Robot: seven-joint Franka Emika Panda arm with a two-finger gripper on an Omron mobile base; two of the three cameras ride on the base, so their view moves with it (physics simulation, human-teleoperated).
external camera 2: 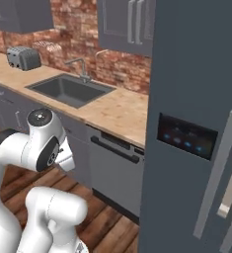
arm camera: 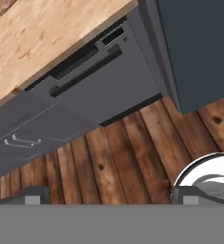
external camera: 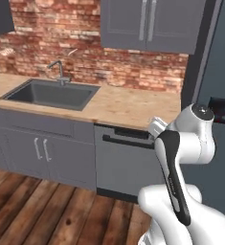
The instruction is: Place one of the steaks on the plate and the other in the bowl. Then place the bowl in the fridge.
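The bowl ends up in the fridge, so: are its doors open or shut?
Shut: the fridge door front sits flat and flush, handle forward, no interior showing.

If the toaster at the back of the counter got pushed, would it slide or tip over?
The toaster looks low and broad, sitting flat on the wooden counter, so it would probably slide rather than tip. Its smooth silvery shell suggests a rigid, possibly slippery surface to grip.

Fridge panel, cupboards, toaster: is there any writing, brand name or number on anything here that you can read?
None can be read.
The fridge has a black panel with small blue lights, too blurred to read as signs or figures.
The toaster, the dishwasher and the cabinets carry no lettering.
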